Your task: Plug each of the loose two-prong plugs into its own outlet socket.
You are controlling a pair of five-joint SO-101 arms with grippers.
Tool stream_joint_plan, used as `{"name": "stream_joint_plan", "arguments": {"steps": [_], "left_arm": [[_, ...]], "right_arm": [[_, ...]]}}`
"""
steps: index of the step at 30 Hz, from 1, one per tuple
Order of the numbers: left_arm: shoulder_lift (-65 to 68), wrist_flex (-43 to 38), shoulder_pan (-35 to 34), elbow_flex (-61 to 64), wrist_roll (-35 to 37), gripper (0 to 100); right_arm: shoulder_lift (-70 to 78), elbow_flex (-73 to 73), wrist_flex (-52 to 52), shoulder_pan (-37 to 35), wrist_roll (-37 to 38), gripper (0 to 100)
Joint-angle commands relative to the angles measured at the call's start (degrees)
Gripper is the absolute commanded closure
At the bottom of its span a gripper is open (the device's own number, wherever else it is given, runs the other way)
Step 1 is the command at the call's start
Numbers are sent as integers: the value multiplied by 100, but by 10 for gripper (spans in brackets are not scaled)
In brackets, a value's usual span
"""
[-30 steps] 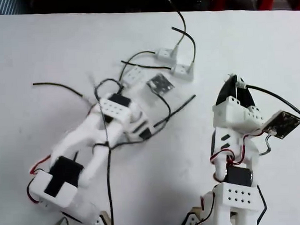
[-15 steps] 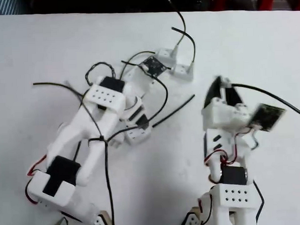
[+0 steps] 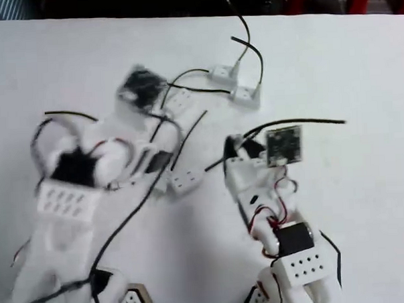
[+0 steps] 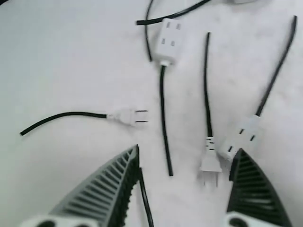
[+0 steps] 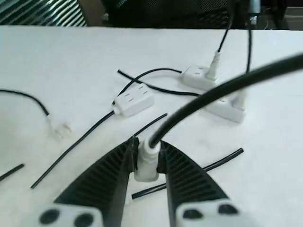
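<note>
The right gripper (image 5: 147, 141) is closed on a white two-prong plug (image 5: 146, 165), pinching its moulded body. From above, the pair sits just right of the frame's centre, with the black cord (image 3: 301, 122) running off toward the right. The prongs are hidden below the jaws. One free socket (image 3: 179, 100) lies up and left of it, a centre socket (image 3: 185, 181) lies mid-frame, and two occupied sockets (image 3: 222, 73) sit at upper centre on the counter (image 3: 359, 57).

The left gripper (image 4: 187, 152) is spread wide and holds nothing; its arm stands at the left of the high view. Between its open jaws lies a second loose plug (image 4: 209, 165), just beside what looks to be that centre socket. A third plug (image 4: 128, 116) lies well apart on bare counter.

These plugs should be light and rigid, with thin prongs that would bend under a skewed push. The body behind the prongs is the place to hold, as the right gripper does; the cord looks springy and would twist the plug if pinched instead. The sockets look light and unanchored, so one will likely slide away unless the open gripper braces it from behind
</note>
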Motion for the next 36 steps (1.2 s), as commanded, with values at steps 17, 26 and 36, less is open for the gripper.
{"name": "stream_joint_plan", "arguments": {"steps": [17,26,36], "left_arm": [[-497,-2549,-2000,2998,26,695],[-497,-3121,-1982,3622,26,697],[-488,-3112,-1982,3631,26,698]], "right_arm": [[2281,-1301,409,-1851,193,982],[3697,-1284,-840,-2105,202,982],[4180,-1284,-1508,-1754,202,982]]}}
